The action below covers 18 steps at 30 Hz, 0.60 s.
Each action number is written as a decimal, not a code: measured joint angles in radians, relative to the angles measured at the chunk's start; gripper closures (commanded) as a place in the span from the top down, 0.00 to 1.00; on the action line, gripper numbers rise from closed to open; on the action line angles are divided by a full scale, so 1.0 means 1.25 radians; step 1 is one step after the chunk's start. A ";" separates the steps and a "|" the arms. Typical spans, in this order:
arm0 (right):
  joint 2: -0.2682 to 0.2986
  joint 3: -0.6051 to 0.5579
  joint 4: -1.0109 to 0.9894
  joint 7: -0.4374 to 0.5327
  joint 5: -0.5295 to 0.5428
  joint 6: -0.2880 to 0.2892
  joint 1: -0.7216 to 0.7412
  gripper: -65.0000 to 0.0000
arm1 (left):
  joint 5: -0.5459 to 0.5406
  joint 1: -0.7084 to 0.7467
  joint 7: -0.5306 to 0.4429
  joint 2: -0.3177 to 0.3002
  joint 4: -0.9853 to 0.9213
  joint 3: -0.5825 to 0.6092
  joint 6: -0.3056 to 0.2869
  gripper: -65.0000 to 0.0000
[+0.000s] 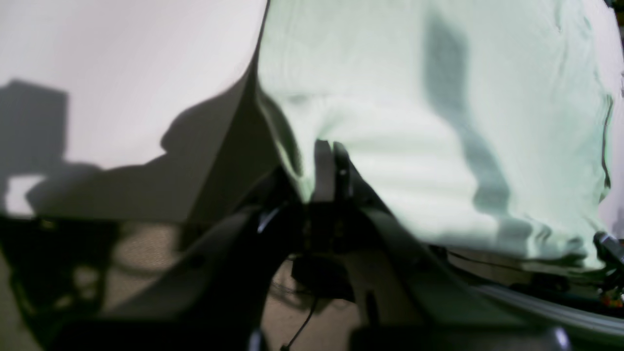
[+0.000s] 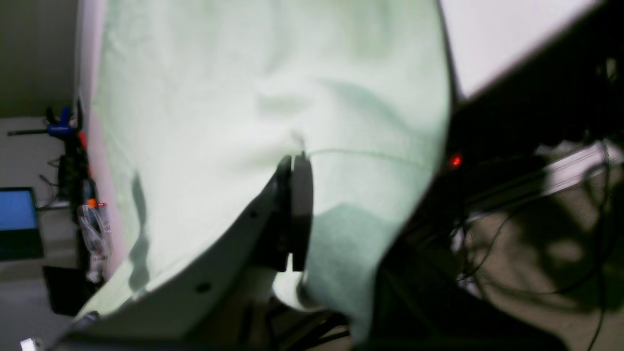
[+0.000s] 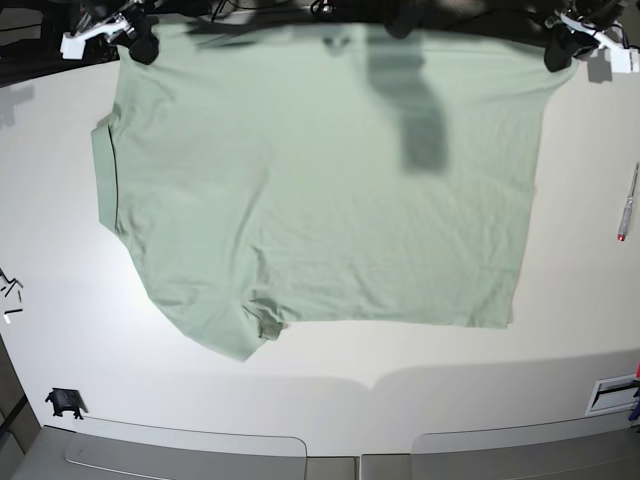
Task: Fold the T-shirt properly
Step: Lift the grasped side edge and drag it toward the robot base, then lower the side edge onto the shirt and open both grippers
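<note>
The pale mint-green T-shirt [image 3: 330,190] lies spread on the white table, with a sleeve [image 3: 225,325] at the lower left and a folded edge at the left. My right gripper [image 3: 138,38] is at the shirt's top left corner in the base view; in its wrist view it [image 2: 295,163] is shut on the cloth [image 2: 234,97]. My left gripper [image 3: 560,42] is at the top right corner; in its wrist view it [image 1: 330,148] is shut on a pinch of the shirt [image 1: 414,87].
A pen [image 3: 627,203] lies on the white table [image 3: 60,300] at the right edge. Small dark items [image 3: 64,403] sit at the lower left. A laptop screen [image 2: 17,219] shows beyond the table.
</note>
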 measured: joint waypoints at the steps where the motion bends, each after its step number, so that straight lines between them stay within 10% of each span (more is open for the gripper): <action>1: 0.000 0.000 0.025 0.001 0.001 0.007 0.005 0.00 | -0.005 -0.003 -0.002 0.000 0.009 0.002 -0.002 0.00; 18: 0.015 -0.216 0.100 0.193 -0.418 -0.052 0.281 0.00 | 0.265 -0.226 -0.098 0.000 0.017 0.170 0.046 0.00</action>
